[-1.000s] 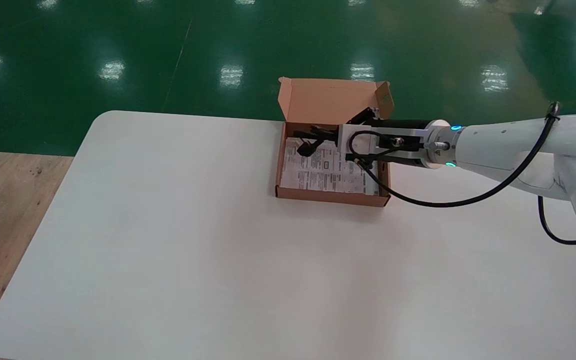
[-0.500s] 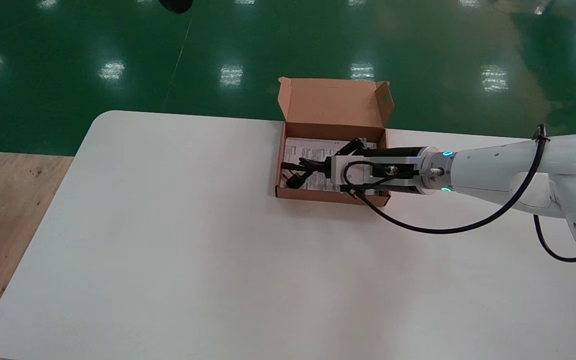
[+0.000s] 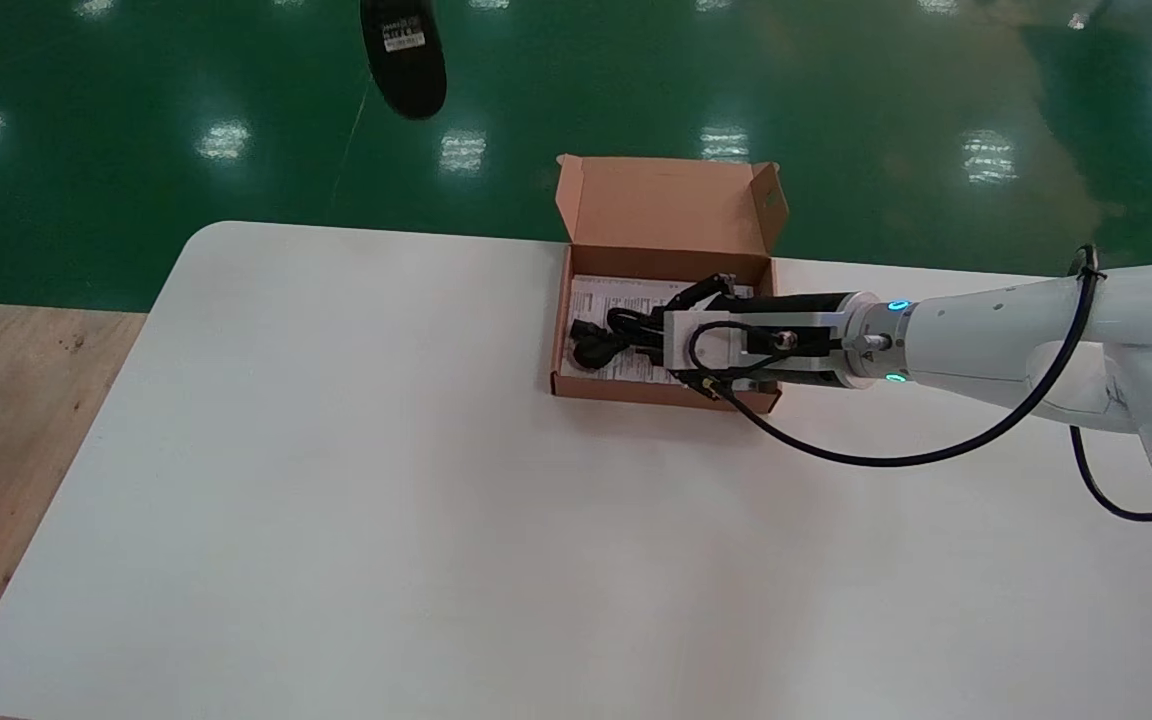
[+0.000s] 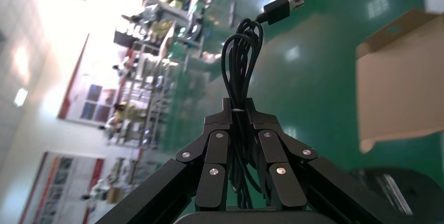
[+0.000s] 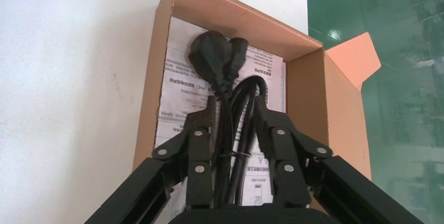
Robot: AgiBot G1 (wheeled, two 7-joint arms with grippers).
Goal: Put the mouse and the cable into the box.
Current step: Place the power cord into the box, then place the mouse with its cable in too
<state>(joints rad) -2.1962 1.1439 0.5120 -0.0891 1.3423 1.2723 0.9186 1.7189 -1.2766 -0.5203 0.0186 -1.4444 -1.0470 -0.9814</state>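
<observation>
- Surface: white, carries box.
- Box: open, at surface's 12 o'clock edge; leaflet lines floor.
- Right end effector: inside box, entering from 3 o'clock, opening, letting go of coiled power cable; plugs seem down on leaflet, toward 9 o'clock wall.
- Left end effector: aloft, pinching mouse cord.
- Mouse: at box's 11 o'clock, off surface.
- Step: cable placement.
- Next, likely: withdraw clear, then bring mouse over.

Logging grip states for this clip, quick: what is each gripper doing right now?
Left gripper: shut on the mouse cord, in the air.
Right gripper: opening, letting go of the power cable, low in the box.
</observation>
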